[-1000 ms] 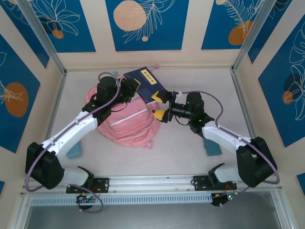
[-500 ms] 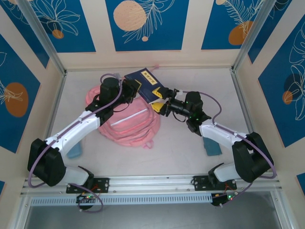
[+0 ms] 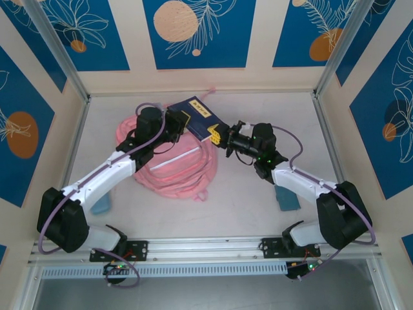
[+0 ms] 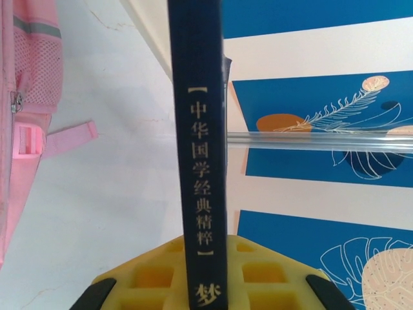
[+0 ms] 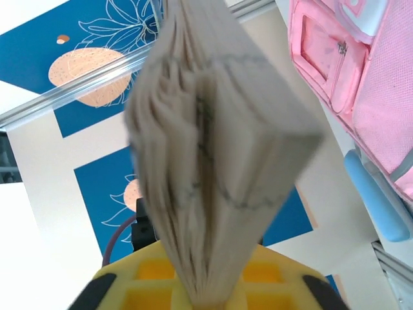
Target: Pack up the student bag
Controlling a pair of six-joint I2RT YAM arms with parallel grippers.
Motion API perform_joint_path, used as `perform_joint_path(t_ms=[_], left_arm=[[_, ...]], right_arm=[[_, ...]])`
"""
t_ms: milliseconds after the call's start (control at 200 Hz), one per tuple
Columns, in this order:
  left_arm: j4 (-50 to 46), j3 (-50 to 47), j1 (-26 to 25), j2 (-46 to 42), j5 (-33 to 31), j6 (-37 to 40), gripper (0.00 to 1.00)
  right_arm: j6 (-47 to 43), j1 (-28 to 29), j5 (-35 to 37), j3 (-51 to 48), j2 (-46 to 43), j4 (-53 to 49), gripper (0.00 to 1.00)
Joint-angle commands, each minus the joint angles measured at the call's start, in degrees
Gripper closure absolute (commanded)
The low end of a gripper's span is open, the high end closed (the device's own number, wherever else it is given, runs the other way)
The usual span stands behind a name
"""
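The student bag (image 3: 174,171) is a soft pink backpack lying flat on the table between the arms. A dark blue book (image 3: 197,115) with gold lettering hangs over its far edge. My left gripper (image 3: 182,123) is shut on the book's spine side; in the left wrist view the spine (image 4: 200,161) rises from between the yellow pads (image 4: 258,278), with the bag (image 4: 19,97) at the left. My right gripper (image 3: 216,134) is shut on the opposite edge; in the right wrist view the fanned pages (image 5: 213,148) are pinched at my gripper (image 5: 210,294), and the bag (image 5: 361,71) lies to the right.
A teal block (image 3: 287,197) lies beside the right arm and another (image 3: 100,205) beside the left arm. In the right wrist view a light blue object (image 5: 377,200) sits next to the bag. Enclosure walls and metal posts ring the table.
My right gripper moved slightly toward the back, onto the book, and went from open to shut on its page edge. The left gripper kept hold of the spine, and the book shifted slightly.
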Motion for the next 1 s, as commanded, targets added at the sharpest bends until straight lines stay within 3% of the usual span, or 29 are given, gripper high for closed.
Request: perform_joint_path(t_ms=[0, 70, 150, 355, 495, 690, 995], left_arm=[[-4.4, 1.23, 0.01, -2.77, 1.87, 2.87, 0.67], [-7.1, 1.29, 0.31, -3.17, 2.94, 5.18, 0.47], [-12.41, 2.7, 0.9, -3.51, 4.42, 8.96, 0.34], [-30.33, 9.44, 1.63, -2.56, 5.52, 21.01, 0.17], [-41.88, 15.2, 1.46, 1.07, 5.25, 29.68, 0.14], [-56.28, 22.0, -0.2, 6.46, -3.71, 43.45, 0.18], [-69.18, 30.54, -5.14, 16.86, -13.79, 60.21, 0.21]], right_arm=[[-4.53, -2.37, 2.51, 2.1, -3.53, -5.12, 0.98], [-8.77, -3.43, 1.84, 2.91, -5.1, -10.61, 1.0], [-14.65, -4.95, 1.91, 4.02, -7.32, -18.63, 1.0], [-32.48, -9.81, 2.68, 9.03, -12.45, -40.78, 1.0], [-40.79, -13.38, 2.88, 10.0, -15.11, -50.24, 1.0], [-52.81, -16.2, 3.57, 9.62, -19.75, -60.14, 1.0], [-57.05, -16.56, 0.98, 6.35, -22.03, -64.84, 1.0]])
